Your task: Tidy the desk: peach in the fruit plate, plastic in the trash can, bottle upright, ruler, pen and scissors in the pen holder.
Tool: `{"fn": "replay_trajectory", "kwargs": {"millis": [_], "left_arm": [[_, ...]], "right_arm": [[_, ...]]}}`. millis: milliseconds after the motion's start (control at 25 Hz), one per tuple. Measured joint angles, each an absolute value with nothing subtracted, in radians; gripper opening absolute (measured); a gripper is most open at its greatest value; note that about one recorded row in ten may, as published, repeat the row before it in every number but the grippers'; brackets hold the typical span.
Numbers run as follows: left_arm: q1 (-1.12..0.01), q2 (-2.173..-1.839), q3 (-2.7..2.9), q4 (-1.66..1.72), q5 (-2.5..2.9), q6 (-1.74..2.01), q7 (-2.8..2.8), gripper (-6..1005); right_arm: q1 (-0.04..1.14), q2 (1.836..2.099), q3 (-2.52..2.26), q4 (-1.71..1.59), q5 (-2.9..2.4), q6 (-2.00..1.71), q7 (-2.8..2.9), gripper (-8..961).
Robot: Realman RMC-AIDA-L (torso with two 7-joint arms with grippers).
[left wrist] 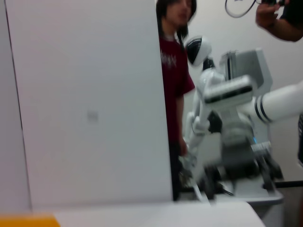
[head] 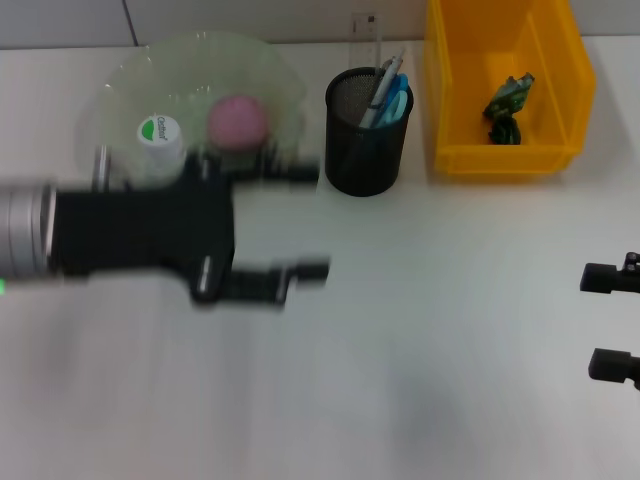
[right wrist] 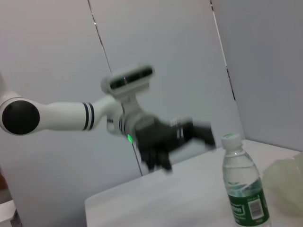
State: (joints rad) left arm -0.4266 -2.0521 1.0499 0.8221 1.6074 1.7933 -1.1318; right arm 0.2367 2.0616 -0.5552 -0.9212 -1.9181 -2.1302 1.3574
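Looming closest under my head cam is the left gripper [head: 305, 220], blurred, both fingers spread wide with nothing between them. Just behind its upper finger the bottle [head: 160, 150] stands upright, white cap with a green label showing; the right wrist view confirms it's on its base, cap on, so I'd call that step done. Right next to it, a bit further along the same finger, the peach [head: 237, 122] sits in the fruit plate [head: 130, 75], which spreads out beyond the gripper's far side. Past the fingertips the pen holder [head: 368, 135] already has stuff poking out: a clear ruler, something blue and something grey, which I'd guess are the scissors and pen, though I can't pick them apart. Further out that way the yellow trash can [head: 455, 110] holds a crumpled green plastic [head: 506, 103] scrap. So as far as I can judge everything's where it belongs, and the table around the gripper shows nothing loose. Right gripper [head: 608, 322] is parked way off at the edge, two fingers apart, empty. Looks basically finished to me.
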Motion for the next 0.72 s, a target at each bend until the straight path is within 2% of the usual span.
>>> {"fn": "replay_trajectory", "kwargs": {"millis": [240, 720], "left_arm": [[-0.405, -2.045, 1.025, 0.592, 1.742, 1.756, -1.077, 791], [-0.409, -2.055, 1.017, 0.574, 1.76, 1.748, -1.079, 788]], "right_arm": [[0.236, 2.062, -0.559, -0.83, -1.921, -2.119, 1.262, 835], [0.251, 2.077, -0.56, -0.786, -1.971, -2.074, 1.23, 834]]}}
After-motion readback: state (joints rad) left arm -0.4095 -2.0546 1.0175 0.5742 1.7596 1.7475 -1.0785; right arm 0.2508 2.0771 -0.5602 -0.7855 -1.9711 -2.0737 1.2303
